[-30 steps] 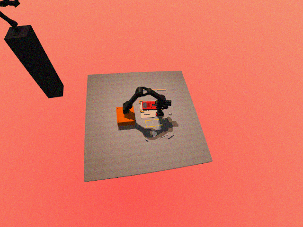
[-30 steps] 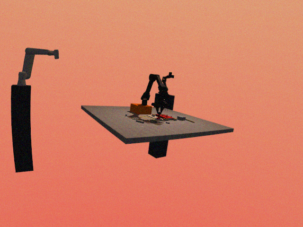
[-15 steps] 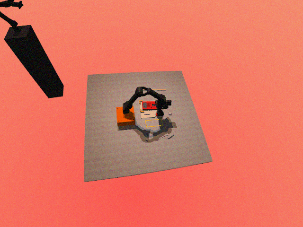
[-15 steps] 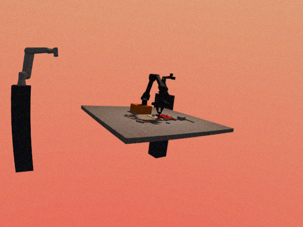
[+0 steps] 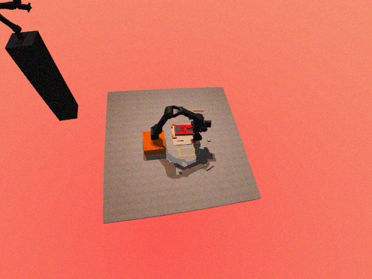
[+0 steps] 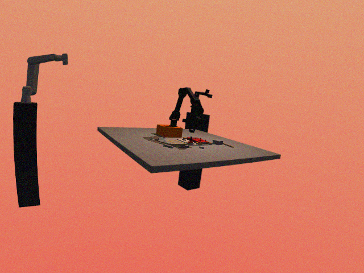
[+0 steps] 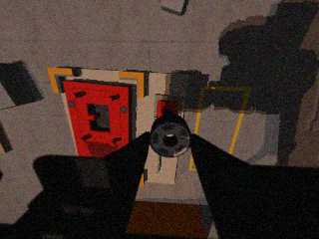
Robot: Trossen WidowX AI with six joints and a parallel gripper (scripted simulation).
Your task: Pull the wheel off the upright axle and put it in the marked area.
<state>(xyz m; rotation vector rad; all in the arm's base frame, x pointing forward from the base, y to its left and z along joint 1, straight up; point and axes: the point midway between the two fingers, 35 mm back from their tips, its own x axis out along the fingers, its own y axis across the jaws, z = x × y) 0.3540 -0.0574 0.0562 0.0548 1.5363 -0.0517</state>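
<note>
The dark round wheel has a hole through its middle. My gripper is shut on it, one finger at each side. In the exterior view the wheel hangs above the upright dark axle, with a gap between them. The axle's red base shows just beyond the wheel in the wrist view; the wheel partly hides the axle there. The marked area, a yellow outline on the table, lies to the right of the wheel in the wrist view.
A red plate with several pegs lies on the cream board beside the axle. Orange brackets stand at its corners. A small pale block lies beyond. The arm stands on an orange box.
</note>
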